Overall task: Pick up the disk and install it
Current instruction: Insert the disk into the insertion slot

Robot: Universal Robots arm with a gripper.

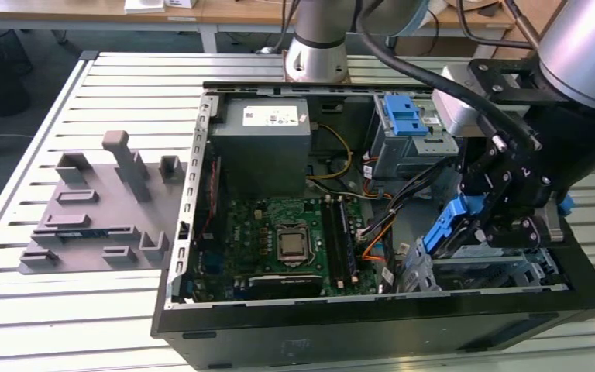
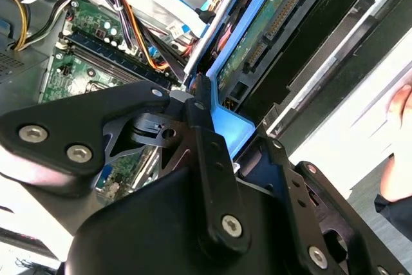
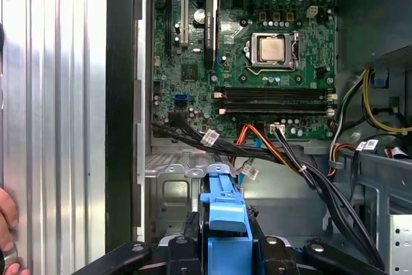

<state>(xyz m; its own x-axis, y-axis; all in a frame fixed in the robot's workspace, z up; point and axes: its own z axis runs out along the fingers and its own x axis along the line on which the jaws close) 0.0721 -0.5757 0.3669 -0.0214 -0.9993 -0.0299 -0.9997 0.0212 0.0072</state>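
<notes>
Pincer [image 3: 225,249] clenched on the blue frame of the disk [image 1: 445,229], I hold it tilted over the drive bay [image 1: 489,270] and judge it needs squaring to the rails, clear of the cables [image 3: 290,156].

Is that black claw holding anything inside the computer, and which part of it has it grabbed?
Yes. The gripper holds the disk, with its fingers clamped on the blue carrier frame around the drive's edge.
</notes>
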